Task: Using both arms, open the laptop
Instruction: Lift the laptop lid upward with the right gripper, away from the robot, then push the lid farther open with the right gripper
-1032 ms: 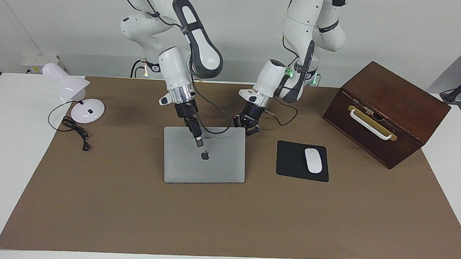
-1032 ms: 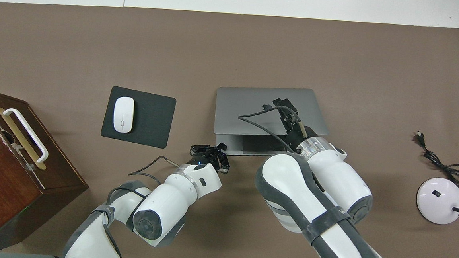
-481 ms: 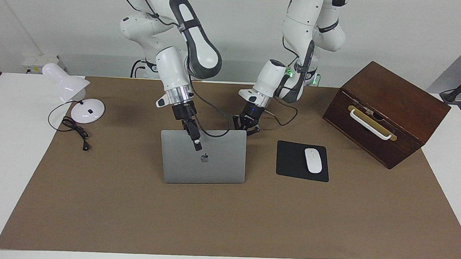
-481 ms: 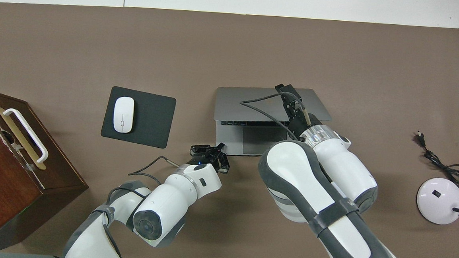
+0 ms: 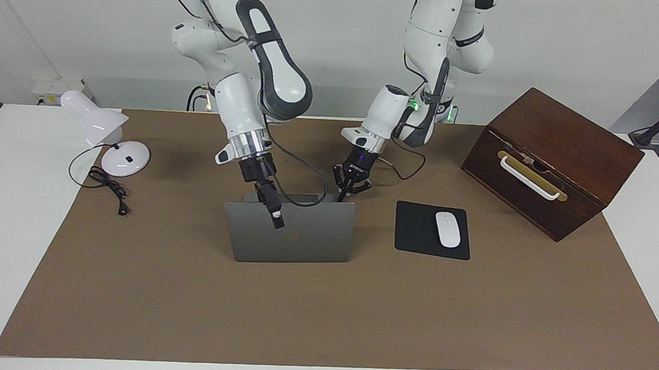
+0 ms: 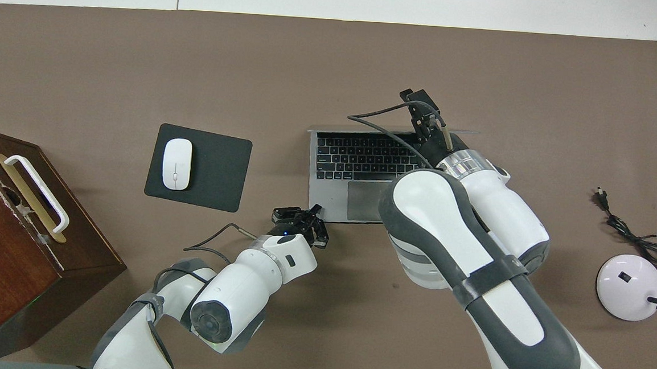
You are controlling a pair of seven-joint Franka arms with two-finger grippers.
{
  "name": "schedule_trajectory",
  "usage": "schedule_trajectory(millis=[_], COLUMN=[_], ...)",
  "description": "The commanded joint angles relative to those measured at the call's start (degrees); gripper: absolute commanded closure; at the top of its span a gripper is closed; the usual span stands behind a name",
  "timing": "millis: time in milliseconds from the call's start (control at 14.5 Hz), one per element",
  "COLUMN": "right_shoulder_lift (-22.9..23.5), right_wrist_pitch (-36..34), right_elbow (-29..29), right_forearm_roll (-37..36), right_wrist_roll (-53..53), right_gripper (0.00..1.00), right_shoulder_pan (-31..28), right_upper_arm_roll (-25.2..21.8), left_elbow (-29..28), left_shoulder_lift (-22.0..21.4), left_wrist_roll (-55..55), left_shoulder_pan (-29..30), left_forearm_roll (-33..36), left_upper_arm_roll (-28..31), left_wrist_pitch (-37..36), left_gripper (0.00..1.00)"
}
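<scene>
Right gripper (image 5: 273,211) first: pinched onto the top edge of the laptop (image 5: 304,237) lid, roughly mid-edge and a touch toward the right arm's end. One finger down the logo face, the other hidden on the screen side. Looks like a proper clamp, judging by the straddle.

Left gripper (image 5: 353,191) next: spread wide and down low at the base corner nearest the robots, toward the left arm's end. Can't tell touching from just beside. Guessing a brace job, to stop the base sliding or lifting.

Moving out to the laptop itself: sitting mid-table on the brown mat (image 5: 132,287), long axis running from one arm's end of the table to the other, hinge along the edge farther from the robots. Lid up near vertical, almost edge-on from overhead, keyboard and trackpad fully exposed. So mostly open already, probably just a bit more tilt needed, away from the robots, pivoting on that hinge. Worth watching for the base creeping away from the left gripper.

Farther out toward the left arm's end: black mouse pad (image 5: 417,232) with white mouse (image 5: 448,229), well apart from the lid's swing.
</scene>
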Motion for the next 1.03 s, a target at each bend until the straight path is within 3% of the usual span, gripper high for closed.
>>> schedule_trajectory(millis=[0,963], right_shoulder_lift=[2.0,2.9], right_wrist_pitch=[-2.2,-8.7], right_elbow=[3.6,6.5], right_forearm_roll=[-1.7,-6.7], right_wrist_roll=[-1.7,-1.6], right_gripper=[0.0,0.0], right_shoulder_pan=[-2.1,-7.1], right_upper_arm_roll=[0.1,0.1], left_elbow=[0.8,0.8], left_shoulder_lift=[3.0,3.0], left_wrist_roll=[0.5,0.5], left_shoulder_pan=[0.5,0.5], left_forearm_roll=[1.1,1.1], left_upper_arm_roll=[0.2,0.2], left_wrist_pitch=[0.5,0.5], left_gripper=[1.0,1.0])
